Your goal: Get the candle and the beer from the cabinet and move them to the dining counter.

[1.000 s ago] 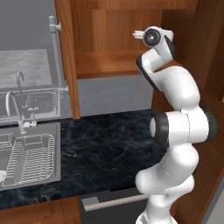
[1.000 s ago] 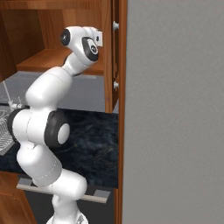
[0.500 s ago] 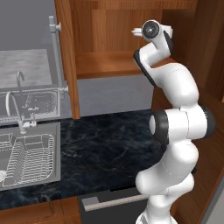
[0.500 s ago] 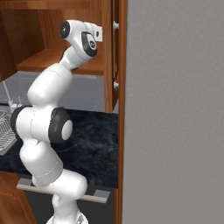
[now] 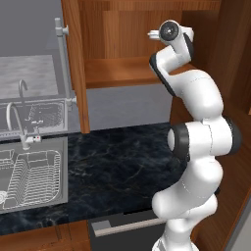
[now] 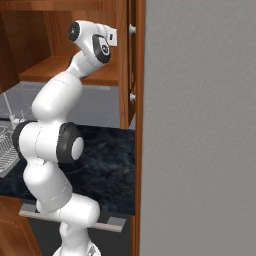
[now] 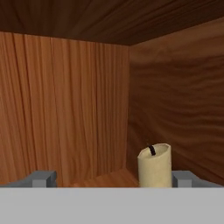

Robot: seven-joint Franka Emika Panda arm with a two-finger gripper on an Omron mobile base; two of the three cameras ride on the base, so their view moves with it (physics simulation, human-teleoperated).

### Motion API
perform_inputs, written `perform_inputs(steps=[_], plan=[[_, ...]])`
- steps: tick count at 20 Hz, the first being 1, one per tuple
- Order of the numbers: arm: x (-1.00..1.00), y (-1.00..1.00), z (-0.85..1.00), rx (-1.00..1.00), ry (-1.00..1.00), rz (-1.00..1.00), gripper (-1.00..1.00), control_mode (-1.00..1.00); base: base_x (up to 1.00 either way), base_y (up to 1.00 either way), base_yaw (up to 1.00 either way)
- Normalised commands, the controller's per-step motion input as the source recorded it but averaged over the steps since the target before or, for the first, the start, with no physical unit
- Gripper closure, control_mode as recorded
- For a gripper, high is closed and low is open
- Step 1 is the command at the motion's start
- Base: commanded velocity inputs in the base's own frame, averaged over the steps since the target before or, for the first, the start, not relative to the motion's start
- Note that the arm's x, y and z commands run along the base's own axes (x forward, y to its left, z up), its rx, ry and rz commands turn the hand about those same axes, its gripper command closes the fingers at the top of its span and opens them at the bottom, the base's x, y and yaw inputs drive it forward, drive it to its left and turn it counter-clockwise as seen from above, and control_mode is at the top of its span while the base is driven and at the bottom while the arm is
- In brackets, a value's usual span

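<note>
- Candle (image 7: 154,165), a cream-white wax stub with a short black wick, stands deep in the reddish-brown wooden wall cabinet (image 5: 122,73), close to the corner where the back panel meets the side wall; its lower part and holder are cut off at the bottom of the hand view.
- Claw (image 7: 114,178) is released, its two grey tips spread wide and level, grasping nothing; the candle sits between them but well over toward the right-hand tip.
- Step in hand, as I judge it, is lining up on the candle for the first pick. To do it well, shift the hand sideways until the wax is centred between the tips, then push straight in along the shelf before clenching, so neither tip nudges the candle over.
- Risk: the candle is near the side wall, so the tip on that side has little room; a lower grasp, nearer the holder, would probably hold steadier than one on the wax top.
- Arm pose: in the left base view the white arm rises in front of the black veined marble table (image 5: 117,166), elbows folded, with the wrist lifted to shelf height and the hand pointed into the open cabinet; the right base view shows the same reach beside the cabinet door.
- Beer cannot be made out from here.
</note>
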Motion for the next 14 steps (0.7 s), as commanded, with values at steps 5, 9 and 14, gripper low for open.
perform_inputs(steps=[5, 9, 14], plan=[[0.0, 0.0, 0.0, 0.0, 0.0, 0.0, -1.0, -1.0, 0.0, 0.0, 0.0], [0.0, 0.0, 0.0, 0.0, 0.0, 0.0, -1.0, -1.0, 0.0, 0.0, 0.0], [0.0, 0.0, 0.0, 0.0, 0.0, 0.0, 1.0, -1.0, 0.0, 0.0, 0.0]])
